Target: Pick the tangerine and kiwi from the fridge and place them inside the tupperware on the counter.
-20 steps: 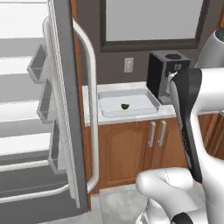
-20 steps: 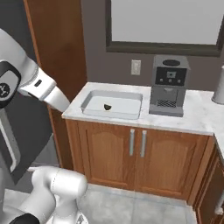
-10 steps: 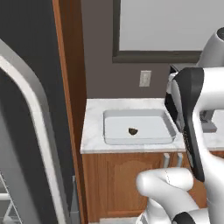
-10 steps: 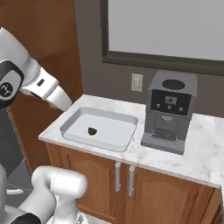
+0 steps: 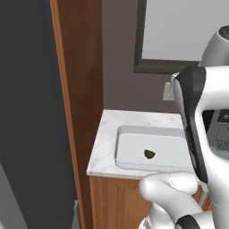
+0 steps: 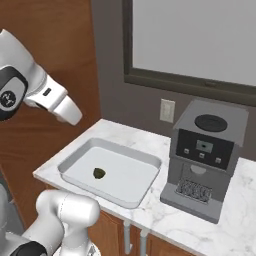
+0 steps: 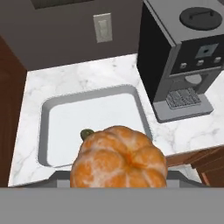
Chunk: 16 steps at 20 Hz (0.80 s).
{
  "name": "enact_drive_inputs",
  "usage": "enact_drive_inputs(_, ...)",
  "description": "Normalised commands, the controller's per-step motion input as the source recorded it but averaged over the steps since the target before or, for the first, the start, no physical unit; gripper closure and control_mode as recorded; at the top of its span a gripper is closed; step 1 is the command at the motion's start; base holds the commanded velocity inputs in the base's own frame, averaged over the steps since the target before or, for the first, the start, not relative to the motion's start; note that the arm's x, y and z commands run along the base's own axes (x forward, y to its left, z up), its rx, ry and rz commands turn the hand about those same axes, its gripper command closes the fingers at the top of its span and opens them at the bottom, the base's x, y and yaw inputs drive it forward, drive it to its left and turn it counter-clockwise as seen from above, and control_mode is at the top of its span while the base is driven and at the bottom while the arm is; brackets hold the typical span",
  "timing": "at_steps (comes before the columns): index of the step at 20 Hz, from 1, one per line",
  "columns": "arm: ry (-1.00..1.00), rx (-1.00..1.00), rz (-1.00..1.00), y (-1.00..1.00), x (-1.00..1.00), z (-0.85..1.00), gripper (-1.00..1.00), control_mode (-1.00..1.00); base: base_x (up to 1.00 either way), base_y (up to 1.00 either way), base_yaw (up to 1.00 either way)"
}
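Observation:
In the hand view the tangerine point(image 7: 118, 162), an orange segmented ball with pale patches, sits close at the bottom, and my gripper point(image 7: 118, 180) is shut on it. It hangs above the near edge of the white tupperware point(image 7: 46, 113) on the marble counter point(image 7: 35, 83). The kiwi point(image 7: 86, 132), a small dark olive lump, lies inside the tupperware and is partly hidden behind the tangerine. Both base views show the kiwi point(image 5: 149, 154) point(image 6: 99, 173) alone in the tupperware point(image 5: 127, 134) point(image 6: 125, 200). The fridge's dark grey side point(image 5: 27, 112) stands at far left.
A dark coffee machine point(image 6: 207, 150) point(image 7: 183, 57) stands on the counter just right of the tupperware. A wall outlet point(image 6: 167, 110) and a framed window sit behind. A tall brown wood panel point(image 5: 76, 112) separates the fridge from the counter's left end.
The whole scene has shifted: the base has driven closer to the counter, so the open fridge shelves have slid out of view and the tupperware looms larger. The tangerine stays held.

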Motion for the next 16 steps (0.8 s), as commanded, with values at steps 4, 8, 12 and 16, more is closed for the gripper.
enact_drive_inputs(4,0.09,0.07,0.17,-0.19,0.20,-0.50,1.00,-1.00,0.09,-0.07,0.04)
enact_drive_inputs(8,0.29,0.00,0.36,-0.18,0.20,-0.80,1.00,-1.00,0.00,0.00,0.00)
enact_drive_inputs(12,0.27,0.00,0.34,-0.20,0.25,-0.65,1.00,-1.00,0.00,0.00,0.00)
enact_drive_inputs(16,0.30,0.00,0.25,-0.20,0.30,-0.52,1.00,-1.00,0.00,0.00,0.00)
